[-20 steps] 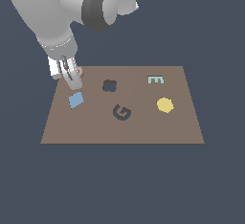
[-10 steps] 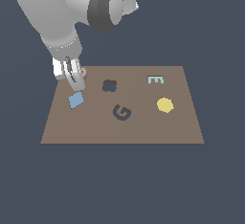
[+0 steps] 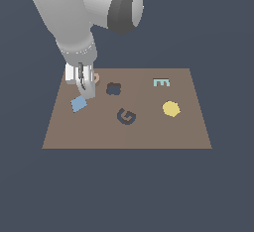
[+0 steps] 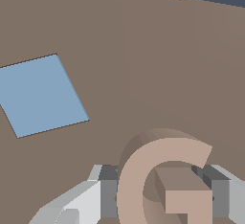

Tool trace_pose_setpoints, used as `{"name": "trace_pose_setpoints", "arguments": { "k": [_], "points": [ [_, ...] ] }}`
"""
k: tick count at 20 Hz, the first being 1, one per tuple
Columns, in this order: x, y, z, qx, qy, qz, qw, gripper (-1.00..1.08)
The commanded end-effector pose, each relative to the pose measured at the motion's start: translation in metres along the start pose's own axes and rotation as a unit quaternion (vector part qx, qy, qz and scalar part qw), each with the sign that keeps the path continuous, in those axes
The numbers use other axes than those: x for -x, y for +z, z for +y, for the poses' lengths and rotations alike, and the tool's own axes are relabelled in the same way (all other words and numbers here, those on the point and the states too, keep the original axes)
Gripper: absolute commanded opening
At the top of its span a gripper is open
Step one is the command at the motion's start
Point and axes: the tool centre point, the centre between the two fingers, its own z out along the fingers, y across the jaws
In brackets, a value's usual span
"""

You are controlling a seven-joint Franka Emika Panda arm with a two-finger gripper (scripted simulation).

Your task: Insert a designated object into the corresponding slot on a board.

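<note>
Gripper (image 3: 85, 88) down low at the board's far corner on the exterior view's left, and the wrist view tells the story: the tan G piece (image 4: 165, 182) sits right between the two fingers (image 4: 72, 204), one finger on each side of it. They look closed against its flanks, so I'd call this a grasp. The piece has already left the board (image 3: 149, 132).

From the exterior view only a sliver of tan shows beside the fingers; the arm hides the rest. Blue diamond (image 3: 79, 104) lies just beside the gripper, untouched, so the fingers have straddled the right piece and kept off its neighbour.

G-shaped slot (image 3: 126, 116) waits near the middle of the board, well apart from the gripper, with the dark blob cutout (image 3: 113, 88) nearer the far edge. Yellow piece (image 3: 171, 108) and teal E (image 3: 160, 82) sit off towards the exterior view's right, out of the way. Next job, I'd judge: keep carrying the piece across, and line up the G's opening with the slot.
</note>
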Motion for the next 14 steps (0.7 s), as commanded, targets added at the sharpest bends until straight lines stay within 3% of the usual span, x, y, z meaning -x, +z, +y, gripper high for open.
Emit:
{"name": "trace_pose_setpoints", "arguments": {
  "k": [1, 7, 14],
  "points": [
    [0.011, -0.001, -0.008, 0.0, 0.025, 0.0, 0.9997, -1.0],
    [0.041, -0.002, -0.035, 0.0, 0.098, 0.0, 0.9952, -1.0],
    [0.07, -0.005, -0.075, 0.0, 0.188, 0.0, 0.9821, -1.0]
  ]
}}
